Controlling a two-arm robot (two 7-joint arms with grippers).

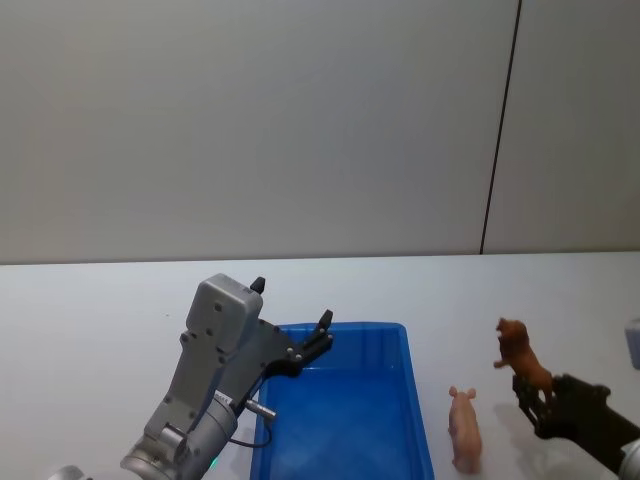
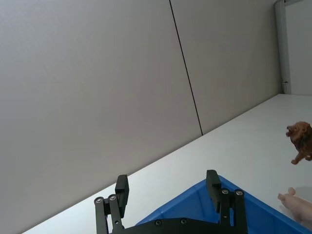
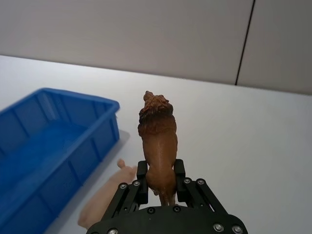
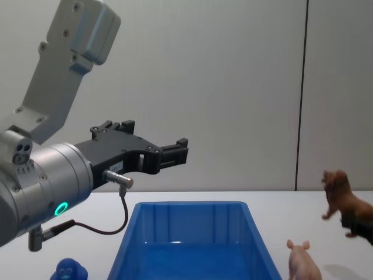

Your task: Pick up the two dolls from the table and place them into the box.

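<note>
Table (image 1: 100,320) with box (image 1: 345,327), pig (image 1: 465,430), blue toy (image 4: 69,271)

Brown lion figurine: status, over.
Right gripper shut on brown plastic lion, right of bright blue plastic box. Left gripper open, empty, over box. Pale pink pig figurine on white table between them.

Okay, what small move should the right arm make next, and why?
Probably carry the right gripper leftward over the box: it is shut on the lion, right of the box past the pig. The left gripper hangs open above the box's left side.
</note>
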